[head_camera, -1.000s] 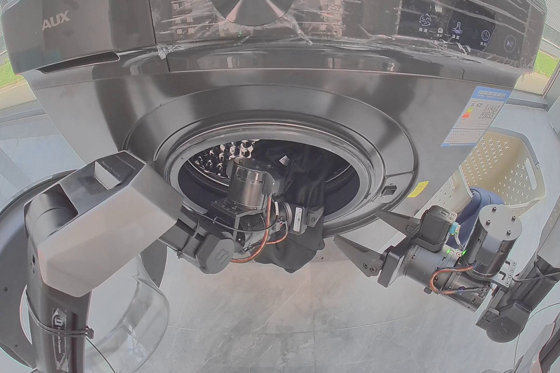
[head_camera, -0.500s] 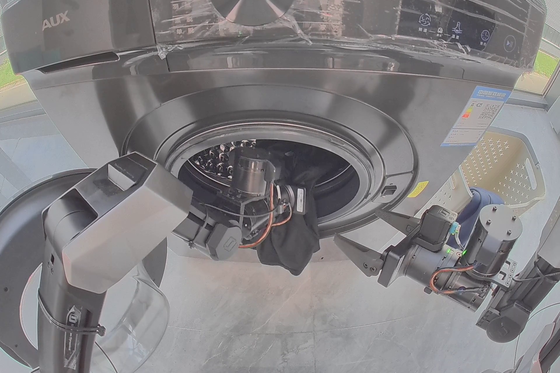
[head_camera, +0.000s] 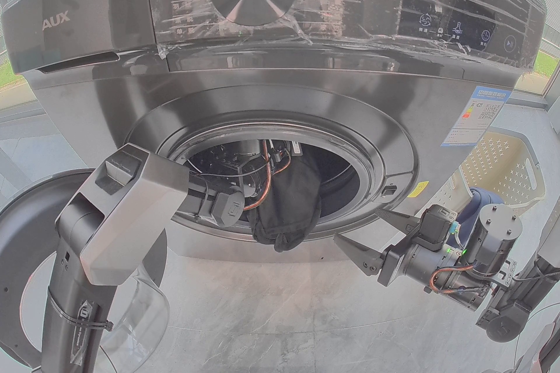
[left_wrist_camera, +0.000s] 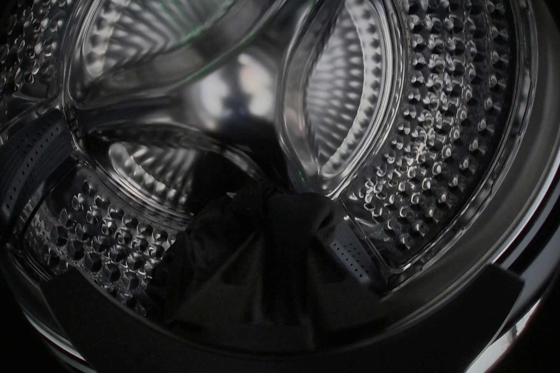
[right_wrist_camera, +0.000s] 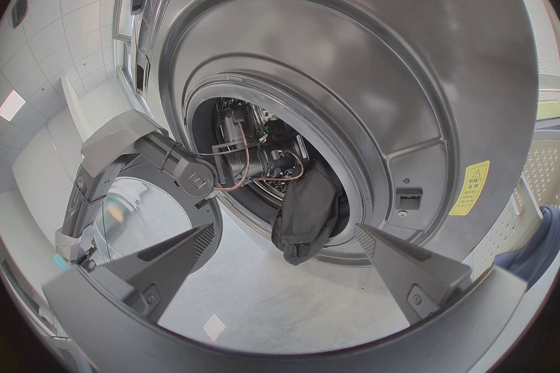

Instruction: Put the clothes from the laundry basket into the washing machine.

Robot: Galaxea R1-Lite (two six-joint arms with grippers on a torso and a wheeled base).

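The left gripper (head_camera: 274,152) is reached in through the washing machine (head_camera: 350,100) opening, its wrist at the top of the porthole. Whether it is clamped on cloth or has let go cannot be told, since its own camera looks into a dim drum (left_wrist_camera: 443,100). That camera shows part of the black garment (head_camera: 286,199) bunched up low at the front of the drum. In the head view the rest of the same piece droops out over the lower door rim (head_camera: 356,211) and hangs down the front panel above the floor. The garment is therefore half in and half out.

The right gripper (head_camera: 357,225) is just outside the opening at its lower right, jaws spread wide and holding nothing. The laundry basket (head_camera: 507,164) stands behind it with a blue garment (head_camera: 475,205) inside, so more loading appears to remain.

The main risk is the overhang. If the cloth is freed here, the hanging part looks too small to drag the piece back over the rim onto the tiles. Left draped, it would be caught when the open door (head_camera: 134,304) is swung to. The wrist's loose orange cable (head_camera: 267,182) also lies against the fabric and close to the rim, and it could catch on either as the arm comes out and pull the garment along.
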